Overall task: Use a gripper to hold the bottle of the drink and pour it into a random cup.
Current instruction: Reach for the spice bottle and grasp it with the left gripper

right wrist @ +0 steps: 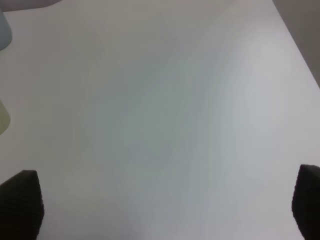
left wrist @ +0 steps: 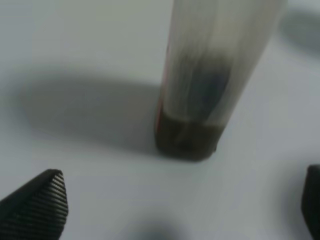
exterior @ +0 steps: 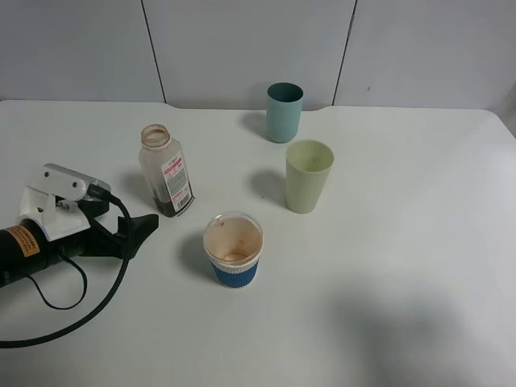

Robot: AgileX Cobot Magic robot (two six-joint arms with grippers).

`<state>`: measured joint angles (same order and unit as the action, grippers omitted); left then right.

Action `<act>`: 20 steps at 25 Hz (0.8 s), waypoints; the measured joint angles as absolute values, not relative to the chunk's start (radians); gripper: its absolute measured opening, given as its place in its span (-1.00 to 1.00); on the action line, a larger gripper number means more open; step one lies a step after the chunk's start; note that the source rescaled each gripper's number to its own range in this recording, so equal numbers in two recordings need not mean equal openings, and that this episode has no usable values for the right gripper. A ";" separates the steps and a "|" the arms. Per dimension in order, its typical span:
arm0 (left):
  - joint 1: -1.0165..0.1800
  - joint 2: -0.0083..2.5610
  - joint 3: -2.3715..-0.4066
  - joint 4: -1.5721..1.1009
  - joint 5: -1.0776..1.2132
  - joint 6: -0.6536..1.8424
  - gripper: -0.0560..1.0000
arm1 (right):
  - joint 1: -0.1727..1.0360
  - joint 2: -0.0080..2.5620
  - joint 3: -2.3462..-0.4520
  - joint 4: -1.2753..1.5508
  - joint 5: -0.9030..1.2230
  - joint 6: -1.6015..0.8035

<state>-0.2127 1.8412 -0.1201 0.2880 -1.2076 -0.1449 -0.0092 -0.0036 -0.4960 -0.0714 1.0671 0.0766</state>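
Cable (exterior: 76, 310) loops across the white counter (exterior: 403, 242) at the far left of the high view and runs up to the left hand (left wrist: 173, 207), which lies low near that edge with its white piece and orange sticker showing. Its jaws stand wide apart and grip nothing; in its wrist view the two ribbed black fingertips (left wrist: 37, 207) sit at either side with bare counter between them. The bottle (exterior: 165, 173) stands upright just beyond those jaws, near them but not touching. It has no cap, its wide neck is stained brown, its label faces the cups, and a shallow layer of dark liquid sits at its base. To its right and nearer the front stands the cup (exterior: 234, 250) with the blue ribbed sleeve, upright and stained brown inside. Farther right and back, the teal cup (exterior: 284, 111) stands near the wall, with the pale green cup (exterior: 309, 175) just in front of it, apart from it. The right hand (right wrist: 165, 205) appears only in its wrist view, its jaws spread wide over bare counter and holding nothing.
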 joint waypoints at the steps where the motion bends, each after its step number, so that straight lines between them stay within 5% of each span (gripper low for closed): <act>1: -0.213 1.841 -0.128 0.297 -1.208 -0.145 0.85 | -0.009 -0.004 -0.496 -0.071 1.067 0.077; 20: -0.213 1.932 -0.272 0.434 -1.215 -0.190 0.84 | -0.009 -0.004 -0.496 -0.071 1.067 0.077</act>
